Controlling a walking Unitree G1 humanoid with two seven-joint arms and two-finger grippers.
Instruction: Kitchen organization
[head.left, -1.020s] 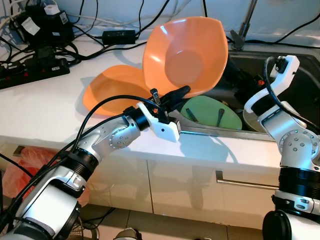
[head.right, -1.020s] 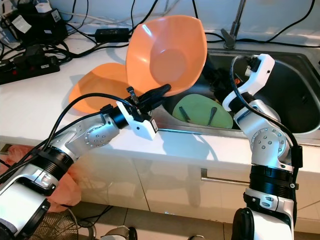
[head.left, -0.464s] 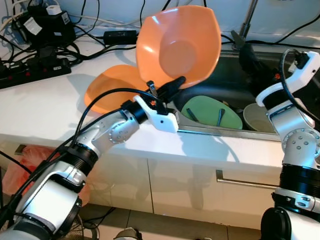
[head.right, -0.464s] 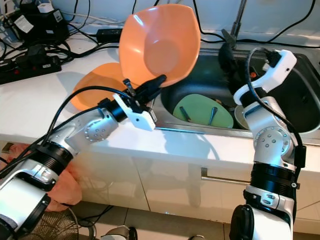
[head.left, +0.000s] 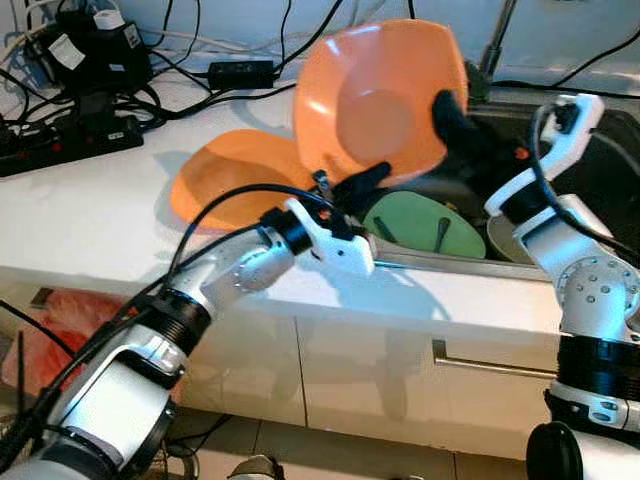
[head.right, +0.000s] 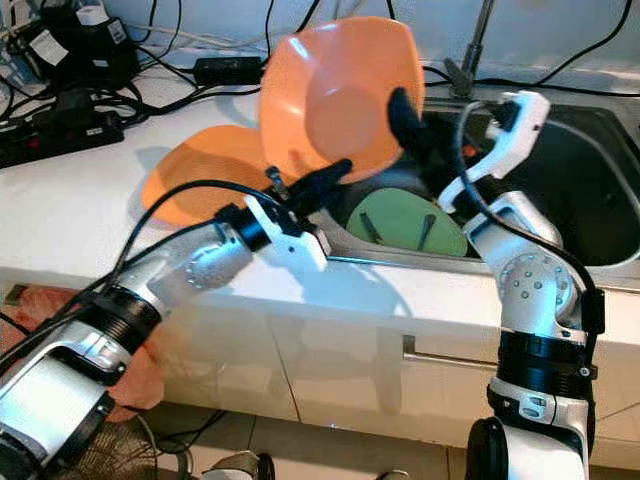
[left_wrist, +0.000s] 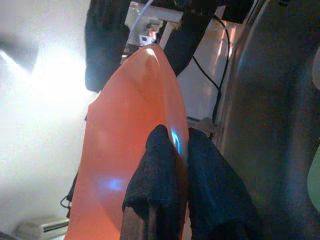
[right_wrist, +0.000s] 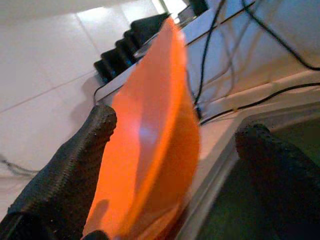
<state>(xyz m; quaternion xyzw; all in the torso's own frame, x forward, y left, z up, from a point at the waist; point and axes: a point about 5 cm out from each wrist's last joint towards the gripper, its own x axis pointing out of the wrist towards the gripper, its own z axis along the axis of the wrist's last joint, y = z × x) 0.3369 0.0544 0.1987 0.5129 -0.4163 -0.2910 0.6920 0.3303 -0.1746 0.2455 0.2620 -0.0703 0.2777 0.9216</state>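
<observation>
- The left gripper (head.left: 362, 182) pinches the lower rim of a large orange plastic bowl (head.left: 380, 100), holding it tilted on edge above the white countertop's (head.left: 90, 220) border with the steel sink (head.right: 580, 190).
- The right gripper (head.right: 407, 118) is spread wide, its fingers either side of the bowl's far rim.
- A green round plate (head.left: 420, 225) lies in the sink.
- A second orange bowl (head.left: 235, 175) rests on the countertop, to the left of the held one.
- Black power strips (head.left: 70, 135) lie farthest back.

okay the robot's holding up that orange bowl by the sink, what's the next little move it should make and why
Probably close the right hand on the orange bowl's rim. Its fingers are open on either side of that rim, while the left hand is shut on the lower edge, holding the bowl tilted above the sink. A second grip would steady it.
</observation>
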